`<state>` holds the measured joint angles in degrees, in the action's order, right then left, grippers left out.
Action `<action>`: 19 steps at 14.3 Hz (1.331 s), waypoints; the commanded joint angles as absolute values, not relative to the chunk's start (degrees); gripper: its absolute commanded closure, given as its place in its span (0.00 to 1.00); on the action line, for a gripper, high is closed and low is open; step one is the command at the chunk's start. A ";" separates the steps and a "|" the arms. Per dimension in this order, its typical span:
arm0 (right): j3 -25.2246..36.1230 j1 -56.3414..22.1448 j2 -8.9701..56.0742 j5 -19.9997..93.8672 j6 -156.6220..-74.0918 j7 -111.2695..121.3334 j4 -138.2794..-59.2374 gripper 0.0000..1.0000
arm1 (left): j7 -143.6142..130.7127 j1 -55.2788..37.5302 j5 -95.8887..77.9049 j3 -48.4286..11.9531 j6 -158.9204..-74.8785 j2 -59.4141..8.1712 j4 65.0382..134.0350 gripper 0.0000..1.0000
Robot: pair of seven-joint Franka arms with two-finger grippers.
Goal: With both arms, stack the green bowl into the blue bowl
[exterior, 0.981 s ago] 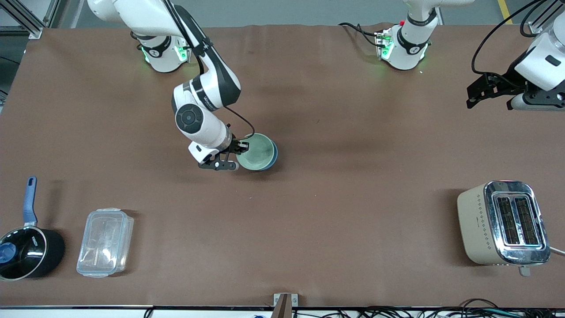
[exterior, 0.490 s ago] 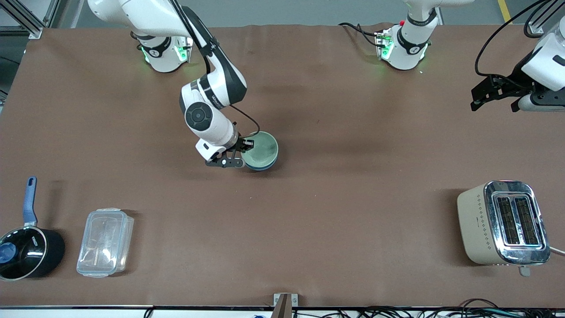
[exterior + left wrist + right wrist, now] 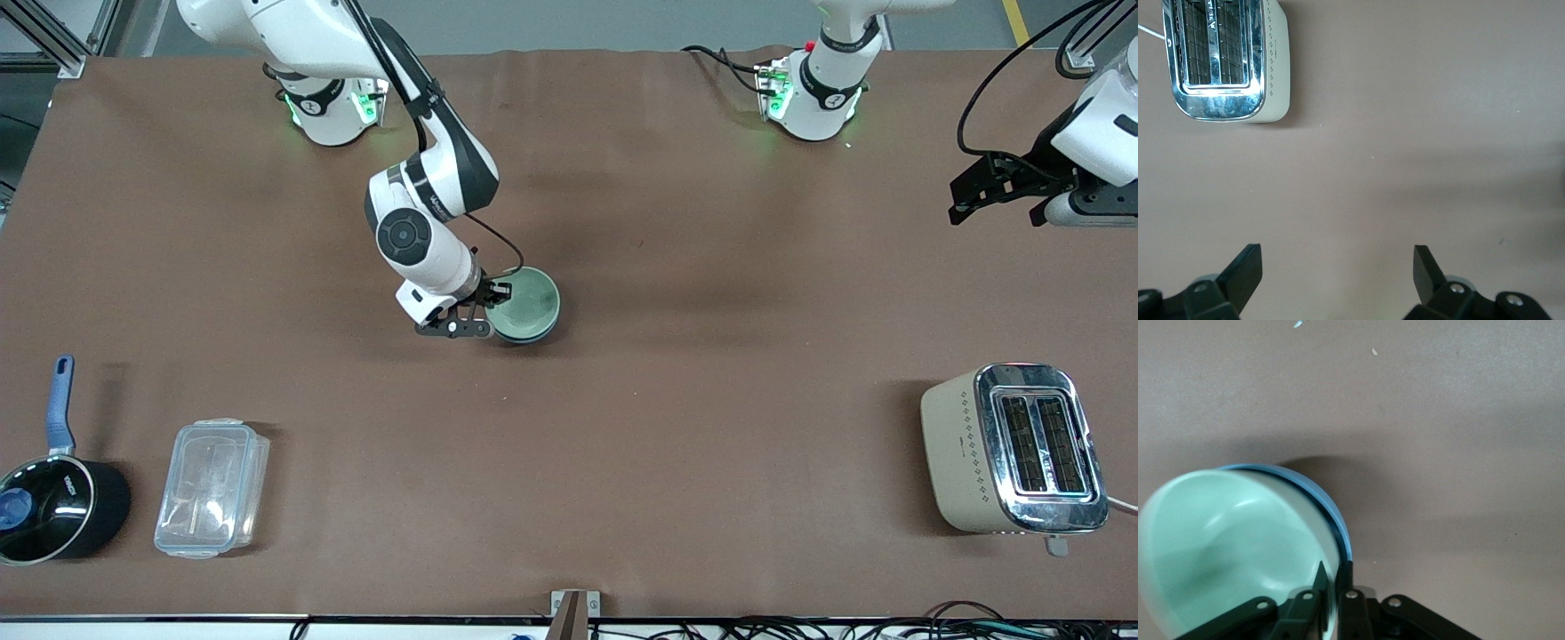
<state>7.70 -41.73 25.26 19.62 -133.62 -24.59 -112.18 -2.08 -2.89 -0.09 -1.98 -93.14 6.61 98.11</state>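
The pale green bowl [image 3: 526, 302] sits inside the blue bowl [image 3: 536, 336], whose rim shows as a thin blue crescent around it, near the middle of the table. My right gripper [image 3: 492, 307] is shut on the green bowl's rim. In the right wrist view the green bowl [image 3: 1225, 547] fills the blue bowl [image 3: 1328, 503], and my right gripper [image 3: 1332, 577] pinches the green rim, one finger inside and one outside. My left gripper [image 3: 996, 191] is open and empty, up over the left arm's end of the table; it also shows in the left wrist view [image 3: 1338, 267].
A cream and chrome toaster [image 3: 1013, 449] stands near the front camera at the left arm's end, also in the left wrist view [image 3: 1225, 57]. A clear plastic box [image 3: 212, 487] and a black saucepan with a blue handle [image 3: 53, 498] lie at the right arm's end.
My right gripper has lowered the green bowl into the blue bowl; less of the blue rim shows now. My left gripper has hardly moved.
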 commanded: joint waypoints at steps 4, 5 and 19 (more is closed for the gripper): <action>8.26 -41.49 23.82 20.83 -132.63 -24.34 -113.47 0.03 | -1.58 -2.64 -0.35 -1.85 -92.99 7.65 98.35 0.00; 8.61 -41.14 22.86 20.83 -131.58 -24.26 -113.38 0.01 | -1.58 -2.72 -0.35 -1.85 -92.73 7.65 98.35 0.00; 10.37 -5.73 2.65 5.48 -118.66 1.49 -112.50 0.00 | -1.32 -2.81 -0.35 -2.11 -91.93 7.73 97.65 0.00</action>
